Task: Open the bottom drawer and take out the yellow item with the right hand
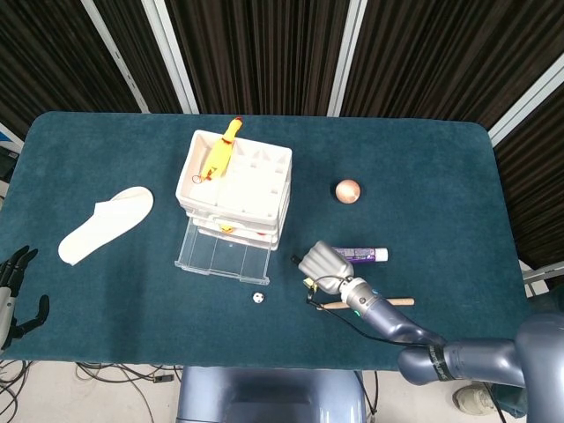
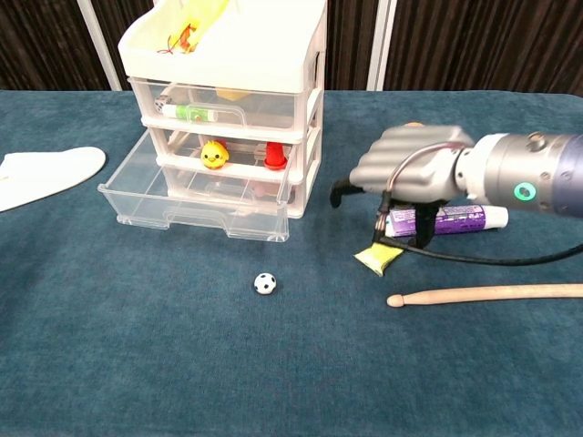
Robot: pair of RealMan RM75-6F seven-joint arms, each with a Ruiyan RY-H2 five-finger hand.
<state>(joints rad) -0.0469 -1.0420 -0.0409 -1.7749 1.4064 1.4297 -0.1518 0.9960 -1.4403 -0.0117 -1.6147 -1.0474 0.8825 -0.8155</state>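
Release looks done: right hand (image 2: 407,173) hovers with fingers spread, holding nothing, yellow item (image 2: 376,258) lies on the table just beneath, bottom drawer (image 2: 187,200) open; best to lift straight up.

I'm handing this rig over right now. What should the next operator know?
Right hand: open, raised just above the yellow item, which lies on the table between the glue stick and the drumstick.
Left hand: idle and empty at the table's edge.
Bottom drawer: pulled open.
Done: drawer opened, item taken out and set down.
Left: nothing obvious, perhaps retract the right arm.
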